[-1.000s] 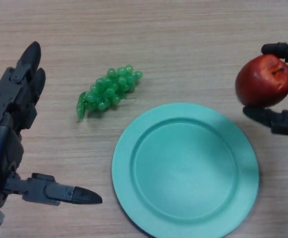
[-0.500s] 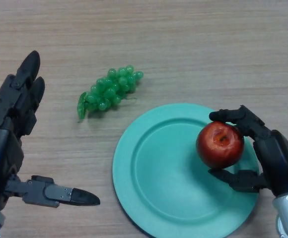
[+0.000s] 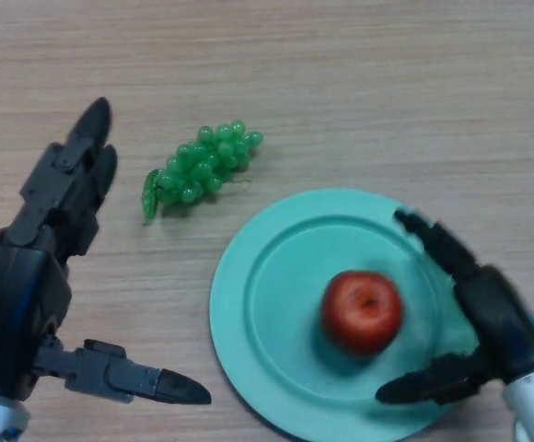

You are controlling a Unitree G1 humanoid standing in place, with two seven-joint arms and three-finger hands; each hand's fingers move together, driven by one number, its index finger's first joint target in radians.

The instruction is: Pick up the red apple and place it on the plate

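Observation:
The red apple [image 3: 362,309] rests on the teal plate [image 3: 267,304], right of the plate's centre. My right hand [image 3: 488,318] is open just right of the apple, its fingers spread apart and clear of the fruit, hovering over the plate's right rim. My left hand [image 3: 37,276] is open at the left side of the table, fingers straight and thumb pointing right, holding nothing.
A bunch of green grapes [image 3: 198,168] lies on the wooden table [image 3: 359,92] up and left of the plate, between the plate and my left hand.
The right hand carried the apple from the right edge over the plate, set it down and let go. The apple now sits nearer the plate's centre. The left hand shifted slightly right.

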